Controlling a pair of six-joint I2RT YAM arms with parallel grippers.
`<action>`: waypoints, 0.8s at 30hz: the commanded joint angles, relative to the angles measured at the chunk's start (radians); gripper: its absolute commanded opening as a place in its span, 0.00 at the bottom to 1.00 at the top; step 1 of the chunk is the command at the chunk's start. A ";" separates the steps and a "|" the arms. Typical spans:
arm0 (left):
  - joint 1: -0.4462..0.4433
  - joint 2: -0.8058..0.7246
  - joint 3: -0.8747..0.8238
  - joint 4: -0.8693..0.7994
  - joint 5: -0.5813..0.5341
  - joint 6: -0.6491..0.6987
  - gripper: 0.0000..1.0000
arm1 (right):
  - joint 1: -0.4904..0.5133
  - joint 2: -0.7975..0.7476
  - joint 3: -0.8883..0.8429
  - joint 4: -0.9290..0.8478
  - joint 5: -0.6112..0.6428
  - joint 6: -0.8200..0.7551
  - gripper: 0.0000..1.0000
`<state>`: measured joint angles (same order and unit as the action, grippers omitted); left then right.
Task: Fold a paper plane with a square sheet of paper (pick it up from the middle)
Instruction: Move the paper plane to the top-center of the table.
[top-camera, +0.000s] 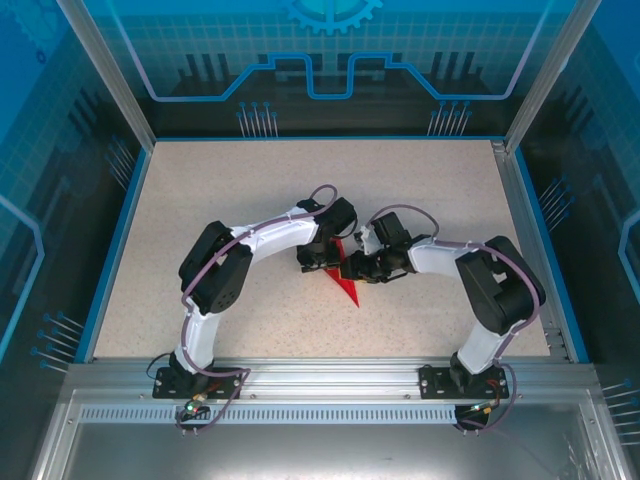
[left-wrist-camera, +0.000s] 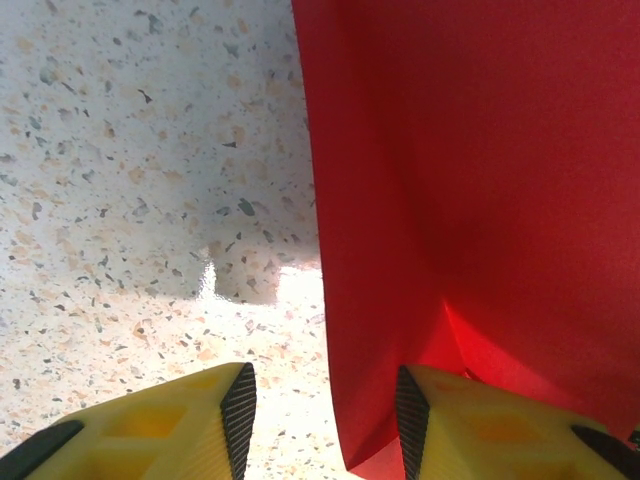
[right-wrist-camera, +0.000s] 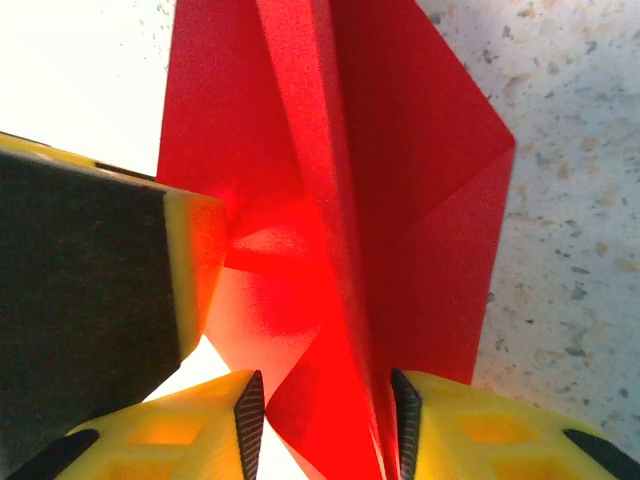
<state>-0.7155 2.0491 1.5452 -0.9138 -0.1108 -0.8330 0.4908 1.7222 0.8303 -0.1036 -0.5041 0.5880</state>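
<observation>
On the speckled table (top-camera: 200, 200), plain red paper plane (top-camera: 347, 290), between right jaws

Looks like I'm driving a robot lab cell here. Aluminium frame (top-camera: 108, 75), blue walls (top-camera: 420, 60) printed with gears and circuits, speckled table (top-camera: 200, 200). Left arm (top-camera: 215, 270) and right arm (top-camera: 495, 285) are bolted to a metal rail (top-camera: 320, 372).

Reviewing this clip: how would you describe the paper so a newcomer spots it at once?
Start at the speckled beige table and go to its middle, where the left gripper and right gripper come together. Between them sits the folded paper, creased into a narrow shape whose sharp tip points toward the near edge. It is bright red, and nothing else on the table is.
</observation>
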 joint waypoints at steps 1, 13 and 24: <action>0.004 -0.047 -0.013 0.002 -0.011 -0.011 0.45 | 0.024 0.026 0.030 -0.037 0.017 -0.029 0.38; 0.008 -0.133 -0.080 0.068 -0.033 -0.024 0.45 | 0.078 0.085 0.109 -0.117 0.090 -0.071 0.31; 0.018 -0.136 -0.102 0.074 -0.023 -0.027 0.45 | 0.090 0.053 0.124 -0.151 0.090 -0.092 0.41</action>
<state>-0.7021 1.9285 1.4601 -0.8391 -0.1314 -0.8398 0.5606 1.7897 0.9363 -0.2153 -0.4191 0.5266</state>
